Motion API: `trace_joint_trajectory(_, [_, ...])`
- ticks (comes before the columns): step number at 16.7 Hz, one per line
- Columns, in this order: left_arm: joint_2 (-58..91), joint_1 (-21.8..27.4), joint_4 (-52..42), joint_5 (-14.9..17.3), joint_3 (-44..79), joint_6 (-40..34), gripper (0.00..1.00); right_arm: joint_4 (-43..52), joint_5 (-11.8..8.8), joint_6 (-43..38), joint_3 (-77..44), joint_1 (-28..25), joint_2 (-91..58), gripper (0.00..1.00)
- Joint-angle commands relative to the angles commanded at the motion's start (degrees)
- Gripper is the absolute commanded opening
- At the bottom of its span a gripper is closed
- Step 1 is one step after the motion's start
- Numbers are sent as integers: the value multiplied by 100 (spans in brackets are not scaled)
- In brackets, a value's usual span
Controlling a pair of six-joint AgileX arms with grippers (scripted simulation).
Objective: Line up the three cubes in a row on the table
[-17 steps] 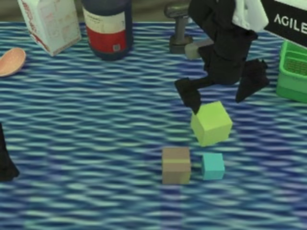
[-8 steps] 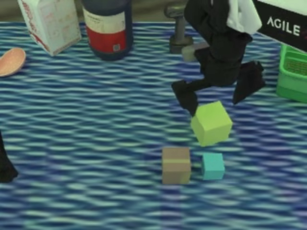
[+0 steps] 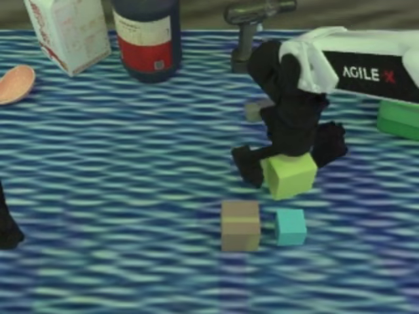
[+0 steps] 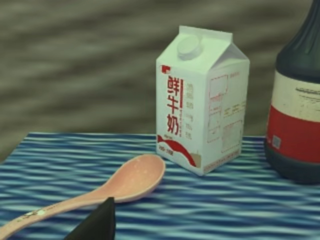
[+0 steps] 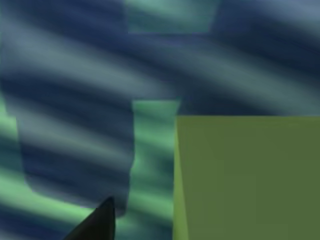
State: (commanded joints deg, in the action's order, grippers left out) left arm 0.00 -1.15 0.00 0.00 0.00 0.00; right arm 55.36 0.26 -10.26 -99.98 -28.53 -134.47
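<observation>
Lowered since a second ago, right gripper [image 3: 288, 160] straddles the lime-green cube [image 3: 291, 178], jaws spread wide.

**Colours and patterns on record**

Table [image 3: 131, 163]: blue and pale-teal wavy ripples.
Large cube [image 3: 289, 176]: lime green, plain.
Medium cube [image 3: 240, 226]: tan-olive, paler band across.
Small cube [image 3: 290, 226]: teal.
Milk carton [image 4: 202, 97]: white, red print.
Bottle [image 3: 146, 36]: dark, red-and-white label.
Spoon [image 4: 100, 192]: pink.
Basket [image 3: 398, 120]: green.
Right gripper [image 3: 288, 154]: black.
</observation>
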Motion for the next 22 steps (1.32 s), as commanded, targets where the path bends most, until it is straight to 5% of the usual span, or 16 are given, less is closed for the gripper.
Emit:
trace_joint_trajectory(5, [0, 0, 0, 0, 0, 0, 100, -65, 0, -2, 53, -2, -27, 100])
trace_joint_trajectory(18, [0, 0, 0, 0, 0, 0, 100, -65, 0, -2, 53, -2, -27, 2])
trace_joint_trajectory(22, [0, 0, 0, 0, 0, 0, 100, -65, 0, -2, 53, -2, -27, 0])
